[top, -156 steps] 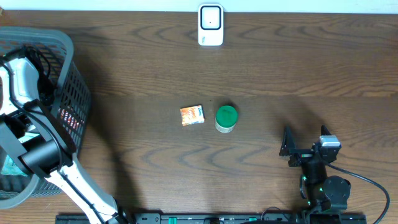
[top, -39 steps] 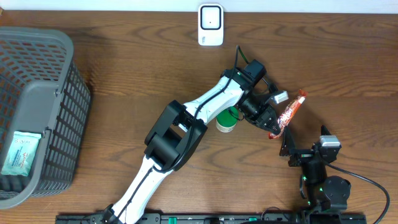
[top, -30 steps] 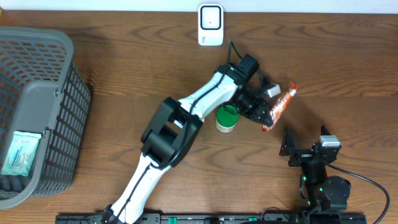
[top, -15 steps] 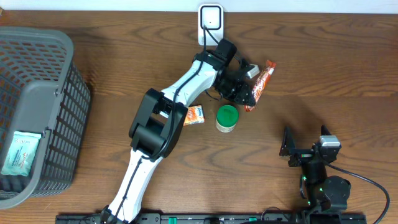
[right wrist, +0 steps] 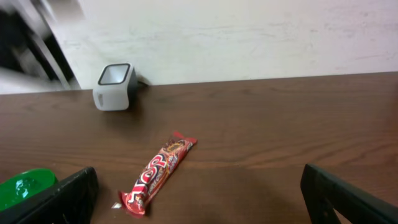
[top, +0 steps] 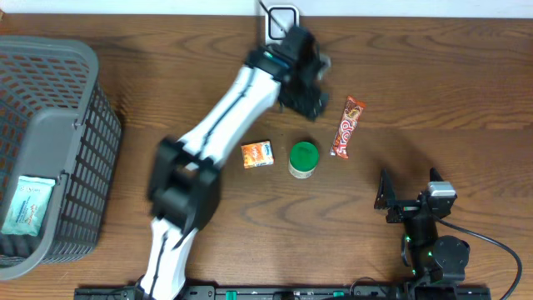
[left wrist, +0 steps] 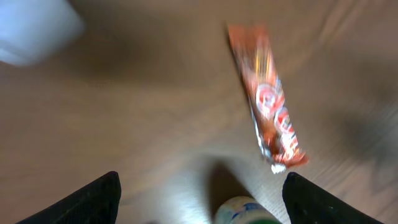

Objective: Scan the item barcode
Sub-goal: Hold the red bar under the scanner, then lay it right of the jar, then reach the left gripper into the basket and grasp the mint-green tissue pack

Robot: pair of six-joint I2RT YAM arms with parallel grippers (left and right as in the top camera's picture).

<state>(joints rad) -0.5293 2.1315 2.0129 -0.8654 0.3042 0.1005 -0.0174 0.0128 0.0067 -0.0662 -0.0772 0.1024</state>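
The left gripper (left wrist: 201, 180) has its fingers (left wrist: 93, 199) spread wide with nothing between them. The bar (top: 347, 127) lies loose on the table (top: 466, 83), out ahead of those fingers and not touching them.

The bar is a long, thin candy bar in a shiny red-orange wrapper with crimped ends. It has pale lettering down the face.

The left arm (top: 225, 125) reaches diagonally from the near edge of the table, way out past the jar (top: 303, 158). Its gripper sits beyond the jar, right up by the scanner (top: 283, 21), and covers part of it. That arm is pretty smeared in the overhead view. The right gripper (right wrist: 199, 171) sits low, nearer than the jar and off to its right. It's also wide open and empty, facing the bar.

The bar lies flat just right of the jar, with a small gap between them. Its long axis runs near-to-far, and the far end leans a bit to the right. The near end is the end closest to the jar, about level with it. A small orange box (top: 257, 154) sits just left of the jar.
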